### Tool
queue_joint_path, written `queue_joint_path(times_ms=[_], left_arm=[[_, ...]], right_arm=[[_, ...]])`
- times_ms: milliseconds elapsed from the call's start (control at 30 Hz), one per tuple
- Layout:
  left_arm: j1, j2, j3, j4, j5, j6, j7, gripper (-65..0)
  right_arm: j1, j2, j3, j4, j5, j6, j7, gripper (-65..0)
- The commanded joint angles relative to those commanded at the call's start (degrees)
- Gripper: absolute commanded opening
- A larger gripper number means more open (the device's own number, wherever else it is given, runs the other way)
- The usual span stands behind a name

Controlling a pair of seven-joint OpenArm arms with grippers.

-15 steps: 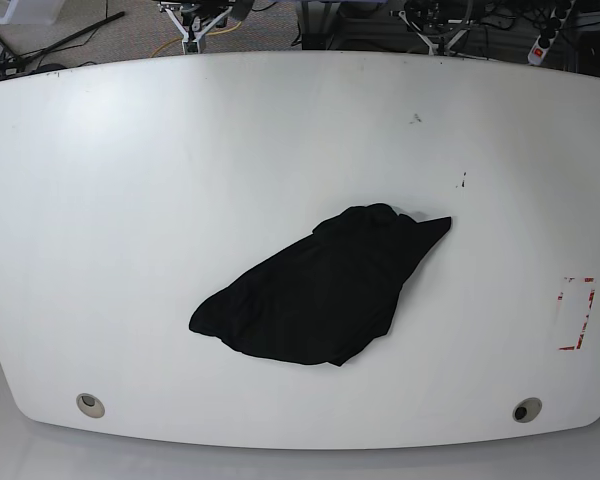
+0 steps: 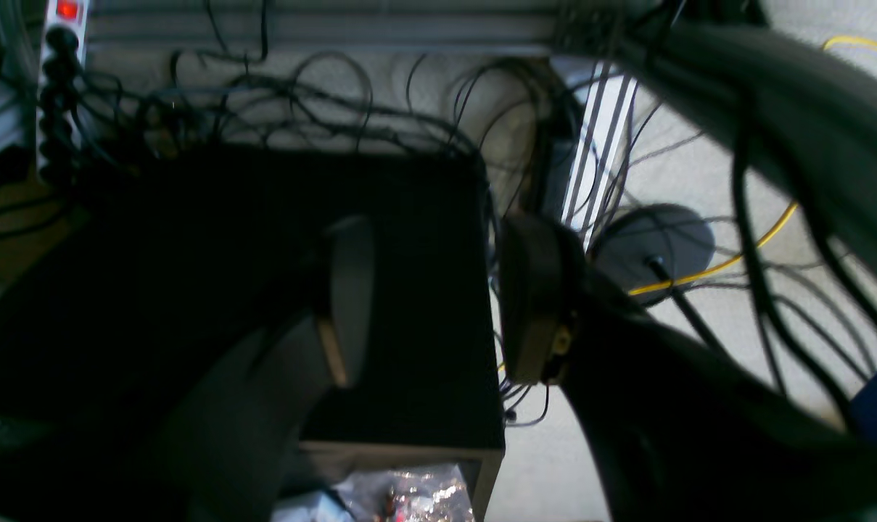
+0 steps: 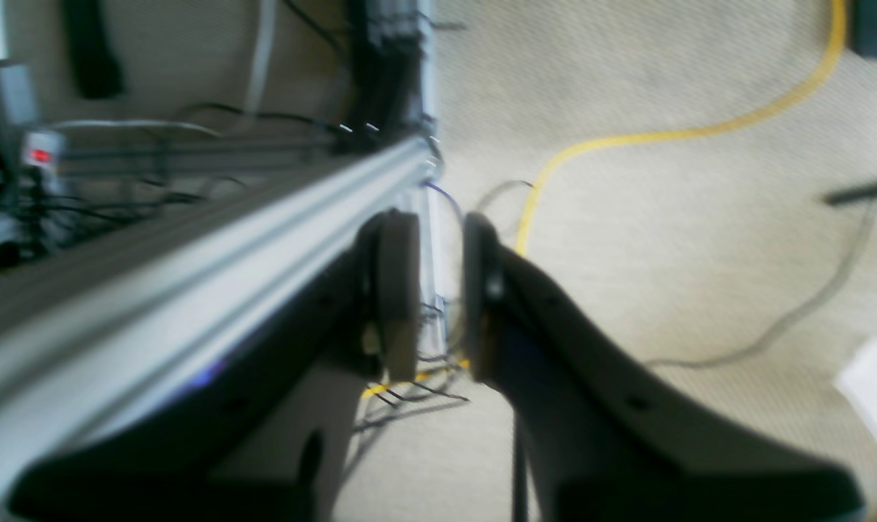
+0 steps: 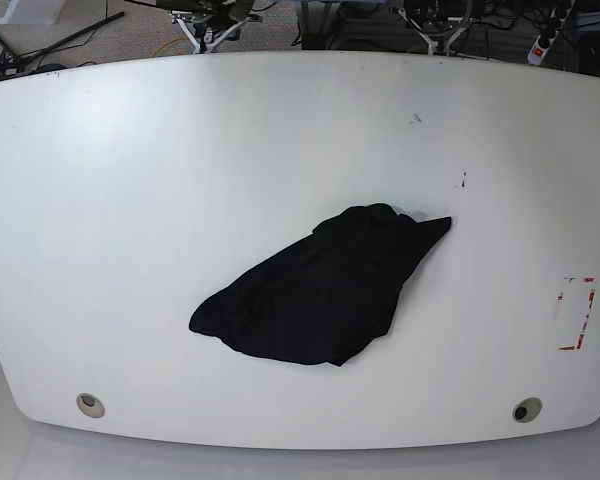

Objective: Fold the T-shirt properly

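Black and crumpled, the T-shirt (image 4: 325, 295) lies in a heap on the white surface (image 4: 130, 200), a bit toward the near edge. Its long side runs from near-left to far-right. Neither arm is over it. Far back, the left gripper (image 2: 434, 297) hangs open and the right gripper (image 3: 434, 293) is a little open, both empty, so I can't tell which is nearer.

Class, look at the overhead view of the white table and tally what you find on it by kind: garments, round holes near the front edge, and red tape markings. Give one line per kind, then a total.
Black T-shirt, crumpled: 1
Round holes in the table: 2
Red tape marking: 1
Total: 4
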Motion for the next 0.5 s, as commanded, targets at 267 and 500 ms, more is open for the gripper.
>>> queue_joint_path(times_ms=[267,500], left_arm=[[2.02,0.00,0.00,0.53,0.00,0.00,-4.75,-39.0],[5.63,0.00,-0.18,0.53,-0.09,0.00,-9.41,-39.2]], right_arm=[[-4.13,0.00,0.00,6.68,-0.09,0.09,2.37,-55.6],[-9.49,0.00,0.00,14.86,-0.09,0.44,-1.14,-55.6]])
